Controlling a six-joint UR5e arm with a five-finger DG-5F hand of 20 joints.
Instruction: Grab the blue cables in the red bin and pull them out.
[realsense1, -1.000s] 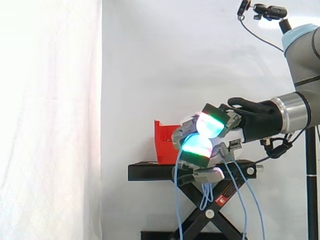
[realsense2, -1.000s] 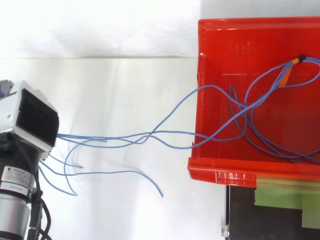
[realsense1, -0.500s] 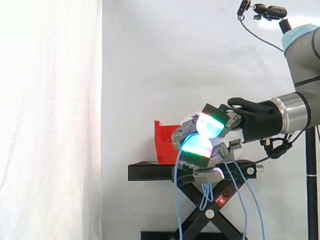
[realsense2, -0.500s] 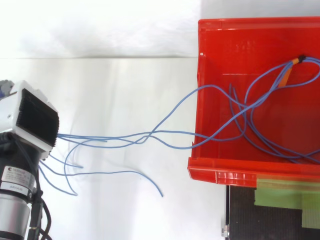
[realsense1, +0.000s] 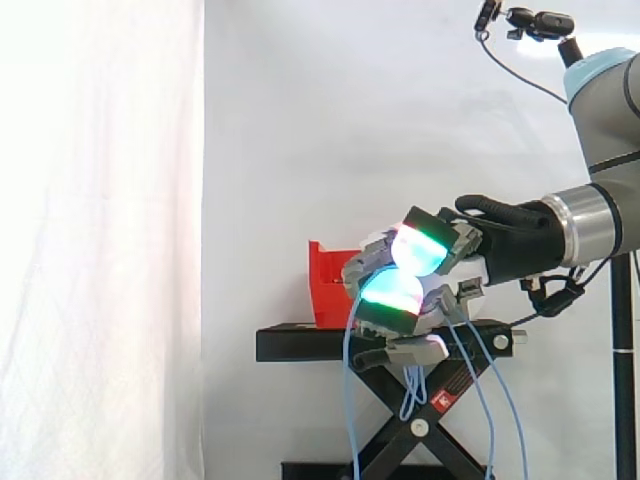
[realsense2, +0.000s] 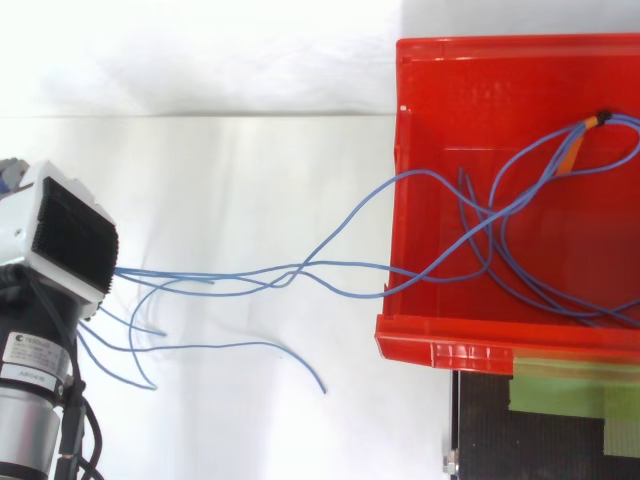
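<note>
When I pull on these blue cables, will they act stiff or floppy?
Probably floppy: the blue cables sag and curl between the hand and the red bin. Likely light: loose ends dangle below the hand. They may come as a bunch, since an orange tie joins them inside the bin.

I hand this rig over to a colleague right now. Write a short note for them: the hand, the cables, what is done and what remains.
Hand: shut on the blue cables, well apart from the red bin.
Cables: strands run from the hand over the bin's wall, and loose ends hang below the hand.
Done: the grasp is made and part of the cable length is out.
Left: loops and the end with the orange tie lie inside the bin. Probably pull farther from the bin until they clear the wall.
</note>
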